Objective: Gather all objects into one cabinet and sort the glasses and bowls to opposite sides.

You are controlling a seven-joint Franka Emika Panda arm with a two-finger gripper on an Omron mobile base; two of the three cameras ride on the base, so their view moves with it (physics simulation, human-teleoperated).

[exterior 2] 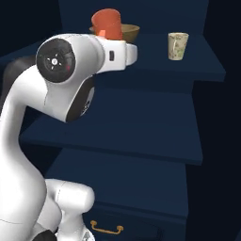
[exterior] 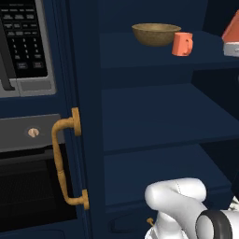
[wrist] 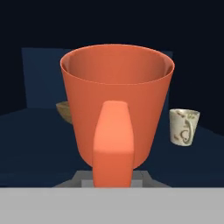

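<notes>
Coral-orange cup (wrist: 117, 109) fills the hand view, apparently held in the pincer. Olive-brown bowl (exterior: 156, 34) and cream cup (exterior 2: 178, 45) sit on the cabinet's (exterior: 158, 121) top shelf. No readable writing.

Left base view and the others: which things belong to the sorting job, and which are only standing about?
Job: tall navy cabinet; wide olive-brown bowl; coral-orange cup on the shelf; raised coral-orange cup; cream patterned cup.
Standing about: black microwave; black oven; navy drawer.

bowl (exterior: 156, 34) left of cup (exterior: 182, 44), same shelf (exterior: 140, 51)
</notes>
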